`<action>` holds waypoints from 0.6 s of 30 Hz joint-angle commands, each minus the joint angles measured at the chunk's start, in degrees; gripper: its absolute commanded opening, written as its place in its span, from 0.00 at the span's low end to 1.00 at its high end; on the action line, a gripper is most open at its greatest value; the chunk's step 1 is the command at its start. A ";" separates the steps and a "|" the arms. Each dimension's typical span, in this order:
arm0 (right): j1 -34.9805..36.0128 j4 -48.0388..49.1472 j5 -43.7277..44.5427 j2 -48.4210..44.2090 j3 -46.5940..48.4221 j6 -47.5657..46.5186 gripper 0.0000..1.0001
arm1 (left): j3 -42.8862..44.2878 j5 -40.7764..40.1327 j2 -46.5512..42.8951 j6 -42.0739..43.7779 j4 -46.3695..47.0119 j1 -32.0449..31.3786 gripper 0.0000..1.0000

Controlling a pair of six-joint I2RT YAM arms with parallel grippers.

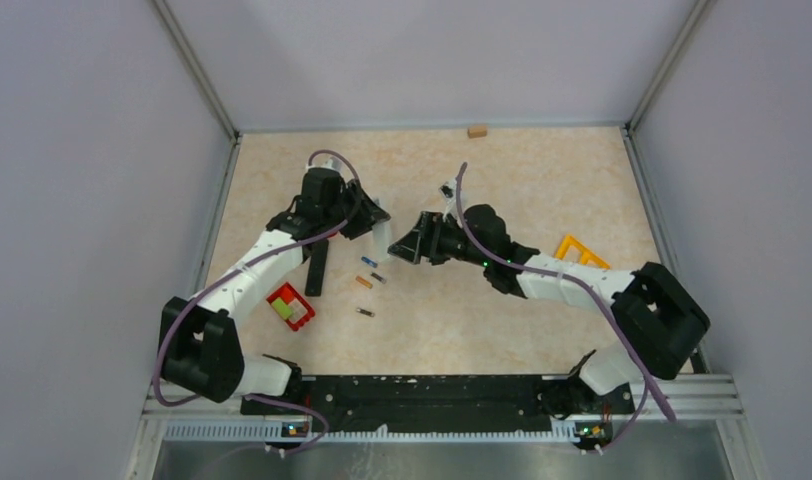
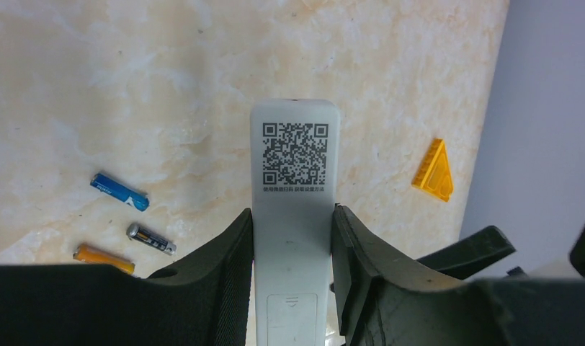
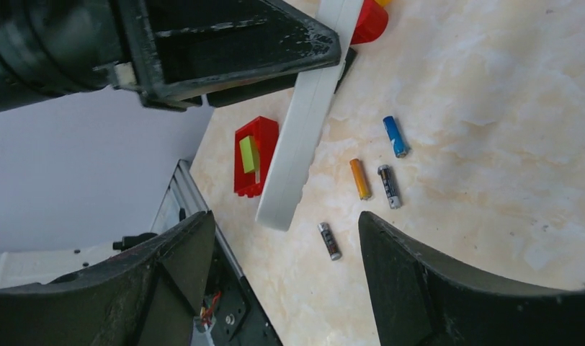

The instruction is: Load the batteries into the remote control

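My left gripper (image 2: 293, 216) is shut on the white remote control (image 2: 295, 166), pinching its long sides. Its back faces the left wrist camera, with a QR code and a closed battery cover (image 2: 293, 313). From above, the remote control (image 1: 382, 237) hangs from the left gripper (image 1: 370, 222) over mid-table. Several batteries lie loose on the table: blue (image 3: 395, 136), orange (image 3: 359, 179), and two dark ones (image 3: 389, 186) (image 3: 329, 241). My right gripper (image 3: 286, 281) is open and holds nothing. It hovers just right of the remote (image 3: 307, 122), above the batteries (image 1: 368, 261).
A red tray with a green piece (image 1: 290, 306) sits left of the batteries. Beside it lies a long black bar (image 1: 317, 268). Under the right arm is a yellow frame piece (image 1: 580, 252). A small wooden block (image 1: 476, 130) rests at the far edge.
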 commanded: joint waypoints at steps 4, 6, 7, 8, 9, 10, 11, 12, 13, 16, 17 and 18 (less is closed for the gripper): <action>2.61 1.42 2.04 7.18 8.23 3.36 0.67 | -0.26 1.73 -1.01 -1.75 4.23 -0.18 0.10; 2.97 0.14 2.19 8.70 9.67 4.23 0.60 | -0.41 1.78 -0.96 -1.57 4.22 -0.19 0.11; 3.03 -0.41 2.29 9.35 10.11 4.76 0.57 | -0.36 1.93 -0.97 -1.38 4.30 -0.21 0.12; 3.14 -0.77 2.27 9.96 10.42 5.28 0.53 | -0.49 2.10 -0.96 -1.23 4.43 -0.18 0.13; 3.11 -0.91 2.09 10.69 10.73 6.15 0.47 | -0.58 2.17 -0.98 -1.18 4.55 -0.16 0.14; 3.11 -0.85 1.82 11.19 10.99 6.75 0.43 | -0.67 2.25 -0.96 -1.15 4.65 -0.18 0.15; 3.11 -0.68 1.37 11.72 11.22 7.19 0.40 | -0.76 2.26 -1.04 -1.04 4.67 -0.19 0.16; 3.11 -0.47 0.92 12.20 11.36 7.67 0.36 | -0.80 2.34 -1.12 -0.93 4.74 -0.18 0.18; 3.11 -0.18 0.40 12.57 11.51 8.08 0.30 | -0.90 2.48 -1.20 -0.70 4.82 -0.18 0.21; 3.15 -0.25 -0.22 13.15 11.97 8.89 0.10 | -1.15 2.39 -1.74 0.10 4.78 -0.16 0.39; 3.11 -0.24 -0.16 13.10 11.88 9.06 0.06 | -1.18 1.83 -2.17 0.48 4.49 -0.16 0.48; 3.13 -0.11 -0.12 12.90 11.73 9.17 0.03 | -1.16 1.37 -2.45 1.09 4.32 -0.19 0.58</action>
